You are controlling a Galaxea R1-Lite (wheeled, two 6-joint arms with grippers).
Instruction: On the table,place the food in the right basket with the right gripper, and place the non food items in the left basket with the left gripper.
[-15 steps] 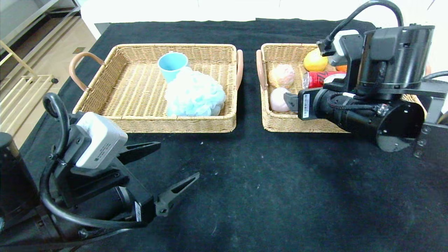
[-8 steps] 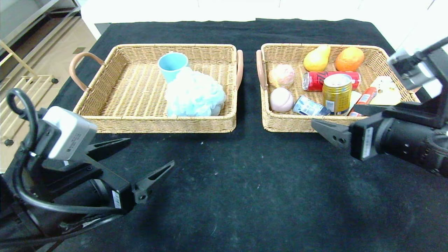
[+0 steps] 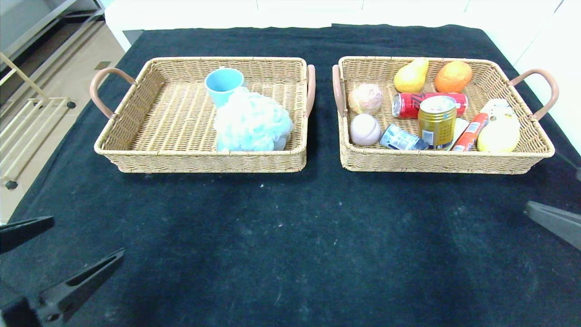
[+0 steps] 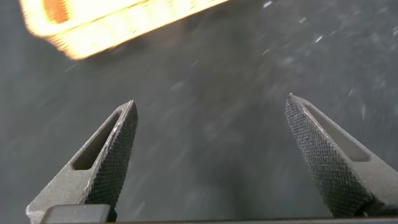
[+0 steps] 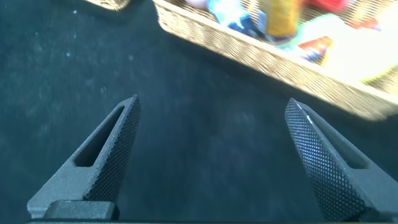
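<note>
The left basket [image 3: 204, 161] holds a blue cup [image 3: 222, 84] and a pale blue bath pouf [image 3: 252, 121]. The right basket [image 3: 445, 162] holds a pear [image 3: 411, 76], an orange [image 3: 453, 76], a red can [image 3: 408, 104], a gold can [image 3: 436, 121], a pink bun [image 3: 366, 98], a pink ball [image 3: 365, 129], packets and a yellow fruit [image 3: 498, 134]. My left gripper [image 3: 88, 234] is open and empty at the near left corner over bare cloth. My right gripper [image 5: 212, 99] is open and empty; one finger [image 3: 553, 223] shows at the right edge.
The black tablecloth [image 3: 295, 236] covers the table between the baskets and the near edge. The right basket's front wall [image 5: 298, 68] shows in the right wrist view, a corner of the left basket [image 4: 106, 25] in the left wrist view. A floor and shelf lie off the left side.
Both arms have drawn back toward the near edge. The right gripper has left the right basket and moved off to the right; the left gripper has dropped to the bottom left corner.
</note>
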